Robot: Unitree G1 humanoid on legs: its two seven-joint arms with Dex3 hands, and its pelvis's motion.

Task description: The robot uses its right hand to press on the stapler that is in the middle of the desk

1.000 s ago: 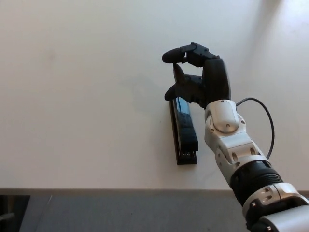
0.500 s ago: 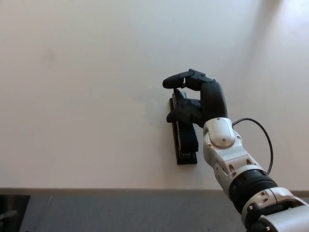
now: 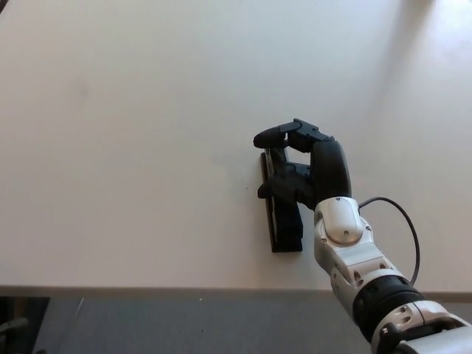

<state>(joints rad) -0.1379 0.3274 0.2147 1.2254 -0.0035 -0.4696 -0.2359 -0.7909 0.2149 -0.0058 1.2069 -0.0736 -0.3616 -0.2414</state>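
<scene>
On a bare white desk (image 3: 133,147), we see the black stapler (image 3: 282,221) lying lengthwise near the front edge, its far half hidden under our right hand (image 3: 306,166). The hand sits over the stapler's top, fingers (image 3: 274,136) curled loosely forward and gripping nothing, apparently placed to bear down on the arm. A thin black cable (image 3: 402,221) loops off the wrist to the right. Nothing blocks the press; our left hand is out of frame.

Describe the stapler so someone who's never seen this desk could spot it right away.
Look at the white desk, near its front edge, right of centre. The stapler is a slim black bar pointing away from that edge, partly under the robot's right hand. It is the only object lying on the desk.
</scene>
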